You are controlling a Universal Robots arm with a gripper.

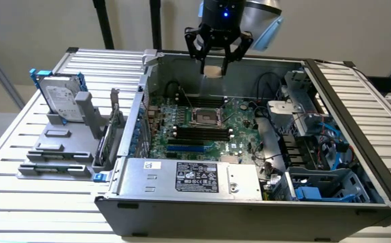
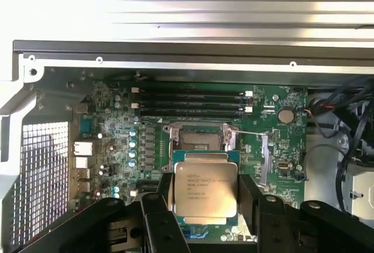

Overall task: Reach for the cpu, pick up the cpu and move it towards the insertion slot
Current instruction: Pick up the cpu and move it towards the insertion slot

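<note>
My gripper [image 1: 215, 71] hangs above the open computer case, shut on the cpu [image 1: 213, 70], whose metal top faces the exterior view. In the wrist view the cpu [image 2: 205, 189] shows its silvery top with printed text, clamped between two black fingers [image 2: 164, 206]. The insertion slot [image 1: 206, 117] is a square socket with a shiny metal frame and dark centre on the green motherboard, well below the held chip. In the wrist view the insertion slot [image 2: 200, 137] lies just beyond the cpu's edge.
The case wall [image 1: 330, 96] rims the motherboard. Black memory slots [image 1: 195, 135] lie beside the socket. A power supply [image 1: 191, 177] fills the front. Cables and drive bays [image 1: 310, 142] crowd the exterior view's right. A hard drive [image 1: 61, 101] stands upright in a grey holder outside, at the left.
</note>
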